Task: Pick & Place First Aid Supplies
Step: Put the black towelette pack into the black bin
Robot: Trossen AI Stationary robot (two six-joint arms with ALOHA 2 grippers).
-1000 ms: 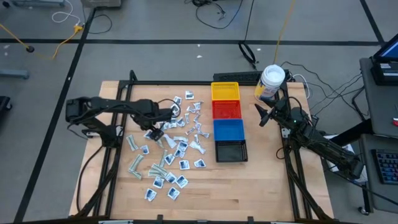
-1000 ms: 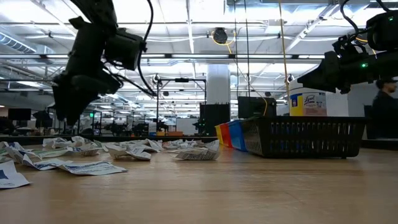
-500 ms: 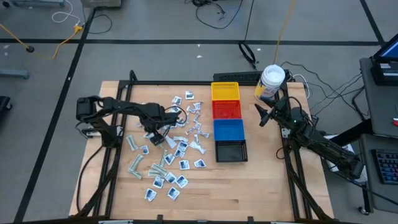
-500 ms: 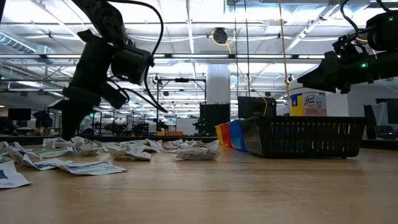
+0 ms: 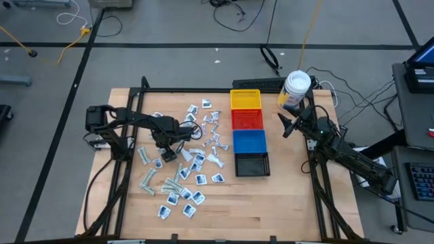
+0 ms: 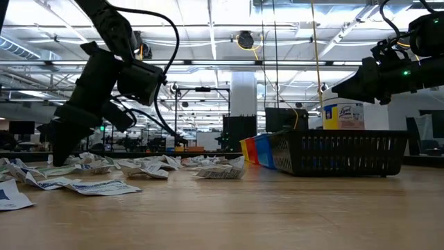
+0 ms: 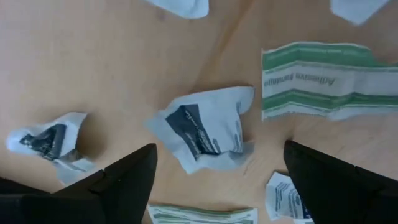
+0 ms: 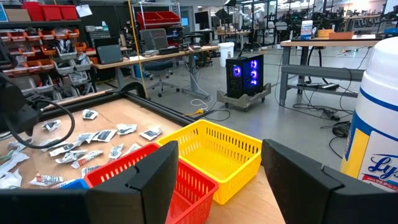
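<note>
Left gripper (image 7: 214, 163), fingers apart, poised over a crumpled white paper packet with dark-blue print (image 7: 208, 127) lying among scattered first aid packets (image 5: 183, 169) on the wooden bench (image 5: 285, 203). Right gripper (image 5: 286, 126), fingers apart, hangs beside the bins, empty.

Crinkled paper packets (image 7: 208, 129) lie on a smooth, matt wooden table (image 5: 271, 203).

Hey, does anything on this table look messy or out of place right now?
Yes. The packets lie scattered loose over the table's left half, several crumpled, like the one under the open left gripper. The yellow bin looks empty.
</note>
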